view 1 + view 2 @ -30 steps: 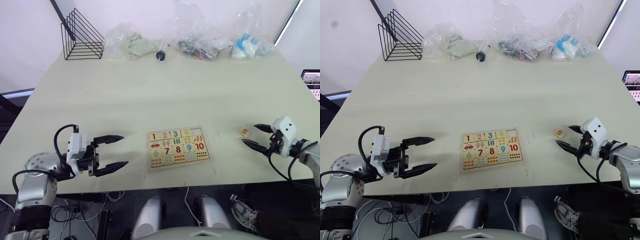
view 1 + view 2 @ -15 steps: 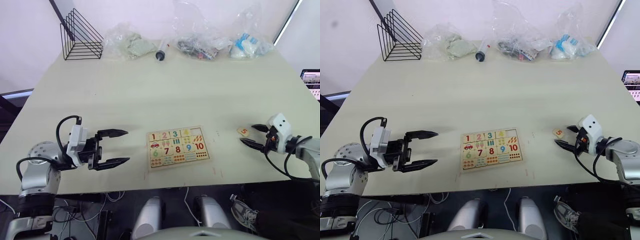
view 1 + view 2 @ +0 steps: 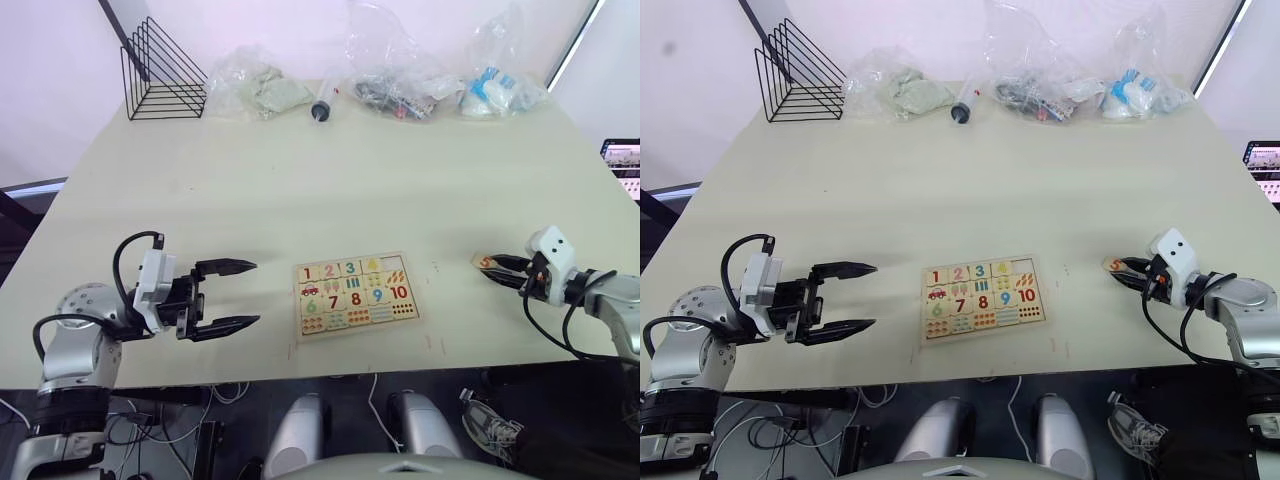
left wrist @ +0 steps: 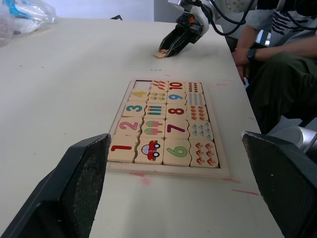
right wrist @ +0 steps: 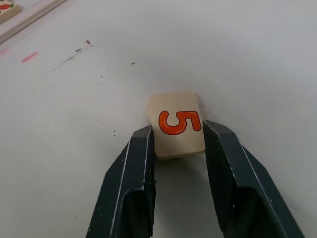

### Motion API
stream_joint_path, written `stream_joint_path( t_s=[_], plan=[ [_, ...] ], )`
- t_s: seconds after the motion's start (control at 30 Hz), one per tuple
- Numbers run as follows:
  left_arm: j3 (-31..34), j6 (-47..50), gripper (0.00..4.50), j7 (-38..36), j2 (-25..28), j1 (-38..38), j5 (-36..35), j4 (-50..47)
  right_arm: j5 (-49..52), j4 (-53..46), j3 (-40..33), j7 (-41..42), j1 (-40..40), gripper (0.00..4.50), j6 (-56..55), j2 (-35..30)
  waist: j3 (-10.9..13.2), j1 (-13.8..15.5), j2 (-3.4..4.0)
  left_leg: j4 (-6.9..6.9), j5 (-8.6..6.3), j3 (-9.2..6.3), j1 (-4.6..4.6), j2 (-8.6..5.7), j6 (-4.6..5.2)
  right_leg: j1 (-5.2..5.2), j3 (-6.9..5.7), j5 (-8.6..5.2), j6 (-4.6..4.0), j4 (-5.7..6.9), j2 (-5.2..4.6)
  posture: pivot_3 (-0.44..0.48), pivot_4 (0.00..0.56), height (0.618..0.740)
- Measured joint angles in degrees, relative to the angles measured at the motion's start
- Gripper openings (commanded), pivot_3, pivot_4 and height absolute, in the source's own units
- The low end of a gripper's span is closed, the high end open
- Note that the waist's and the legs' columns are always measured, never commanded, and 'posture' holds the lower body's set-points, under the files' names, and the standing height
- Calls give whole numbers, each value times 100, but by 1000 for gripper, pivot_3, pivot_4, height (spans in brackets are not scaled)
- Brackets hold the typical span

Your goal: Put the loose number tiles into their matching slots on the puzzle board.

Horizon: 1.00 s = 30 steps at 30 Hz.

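The puzzle board (image 3: 357,328) lies flat near the table's front edge, filled with number and picture tiles. One slot (image 4: 142,84) beside the 4 stands empty and bare. A loose tile with an orange 5 (image 5: 178,124) lies on the table right of the board. My right gripper (image 5: 178,130) is shut on this tile, one finger pressed on each side, and it shows too in the left eye view (image 3: 494,266). My left gripper (image 3: 248,293) hovers left of the board, open wide and empty.
A black wire rack (image 3: 160,70) stands at the far left corner. Several clear plastic bags (image 3: 395,85) and a syringe (image 3: 322,105) line the far edge. A seated person (image 4: 282,64) is at the table's right side, past my right arm.
My right gripper has reached the 5 tile and closed its fingers onto it. The left gripper stays open, after shifting a little toward the board a second ago.
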Motion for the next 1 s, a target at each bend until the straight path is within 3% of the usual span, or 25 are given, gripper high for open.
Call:
stream_joint_path(
  t_s=[0.2,0.37,0.63,1.0],
  plan=[
    [1,19,4500,9,13,109,-1,-77,-30,-200,25,70,50,854,54,-54,1,5,1,0,0,-2,-1,1,0,0,-1,0,0,0,0,0,150,740],
    [2,31,4500,24,17,110,-1,-81,-172,-845,459,308,-53,854,354,-325,6,-2,9,0,0,-1,-1,2,0,-3,0,0,0,0,0,0,150,740],
    [9,40,4500,67,24,155,0,-92,-383,-1459,1288,720,-1041,854,915,-458,6,6,8,-1,0,-9,-6,3,0,-4,-6,0,0,-3,-2,0,150,740],
    [35,48,4500,168,39,381,-9,-271,-895,-1566,2615,1176,-2443,854,1527,-54,6,5,8,-1,0,-16,-12,2,-1,-8,-11,0,0,-5,-4,0,150,740]
  ],
)
